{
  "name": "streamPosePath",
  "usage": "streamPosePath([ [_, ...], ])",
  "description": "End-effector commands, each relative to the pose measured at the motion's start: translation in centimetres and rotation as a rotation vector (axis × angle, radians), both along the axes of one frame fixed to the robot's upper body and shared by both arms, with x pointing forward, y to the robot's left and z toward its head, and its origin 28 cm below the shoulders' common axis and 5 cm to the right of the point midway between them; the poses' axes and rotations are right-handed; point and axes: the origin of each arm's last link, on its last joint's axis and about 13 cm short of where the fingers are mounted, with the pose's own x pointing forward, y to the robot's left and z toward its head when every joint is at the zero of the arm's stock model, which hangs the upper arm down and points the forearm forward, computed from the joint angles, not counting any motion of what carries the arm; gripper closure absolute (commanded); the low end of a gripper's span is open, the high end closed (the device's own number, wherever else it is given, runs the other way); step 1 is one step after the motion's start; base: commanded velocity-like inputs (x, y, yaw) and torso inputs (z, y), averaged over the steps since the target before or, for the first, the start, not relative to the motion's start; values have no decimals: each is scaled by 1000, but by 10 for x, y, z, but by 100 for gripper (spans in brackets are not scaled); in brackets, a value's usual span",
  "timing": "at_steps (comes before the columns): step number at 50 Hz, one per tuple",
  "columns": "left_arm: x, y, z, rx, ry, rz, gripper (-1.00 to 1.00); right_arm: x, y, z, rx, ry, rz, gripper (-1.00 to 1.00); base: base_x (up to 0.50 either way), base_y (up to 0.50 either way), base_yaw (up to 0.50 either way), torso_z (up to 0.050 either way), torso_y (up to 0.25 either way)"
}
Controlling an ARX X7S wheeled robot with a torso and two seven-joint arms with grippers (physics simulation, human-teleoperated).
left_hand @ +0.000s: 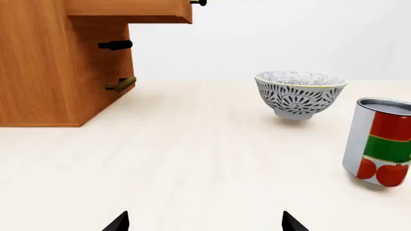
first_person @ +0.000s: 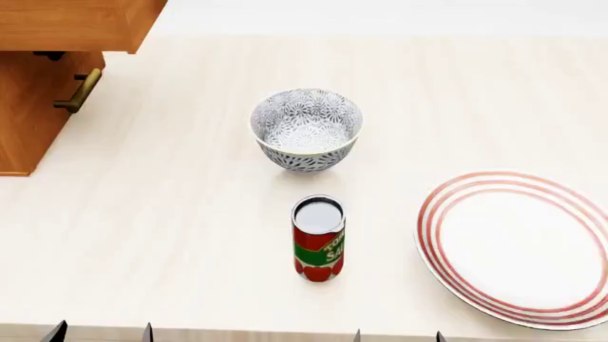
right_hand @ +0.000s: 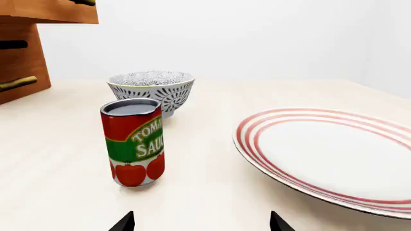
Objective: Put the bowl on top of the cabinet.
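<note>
The bowl (first_person: 306, 128), white with a dense black leaf pattern, stands upright on the pale table, also seen in the left wrist view (left_hand: 300, 94) and the right wrist view (right_hand: 151, 90). The honey-brown cabinet (first_person: 38, 78) sits at the far left with its drawer (first_person: 71, 25) pulled out and brass handles (first_person: 81, 91). My left gripper (first_person: 100, 332) is open at the near table edge, well short of the bowl, with nothing between its fingertips (left_hand: 119, 222). At the near edge to its right, my right gripper (first_person: 397, 335) is open and empty too, fingertips (right_hand: 125, 222) wide apart.
A red and green tomato sauce can (first_person: 318, 239) stands upright just in front of the bowl. A flat white plate with red rings (first_person: 517, 246) lies to the right. The table's near edge (first_person: 238, 332) runs just ahead of both grippers.
</note>
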Motion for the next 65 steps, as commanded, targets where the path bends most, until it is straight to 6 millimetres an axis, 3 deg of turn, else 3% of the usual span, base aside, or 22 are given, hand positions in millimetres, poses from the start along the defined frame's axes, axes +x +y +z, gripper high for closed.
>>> streamPosePath([
  [1, 0, 0, 0, 0, 0, -1, -100, 0, 0, 1, -1, 1, -1, -100, 0, 0, 0, 0, 0],
  [14, 0, 0, 0, -1, -1, 0, -100, 0, 1, 1, -34, -2, -3, -100, 0, 13, 0, 0, 0],
  [65, -1, 0, 0, 2, 2, -5, -100, -2, 2, 1, -54, -6, 30, -100, 0, 500, 0, 0, 0],
])
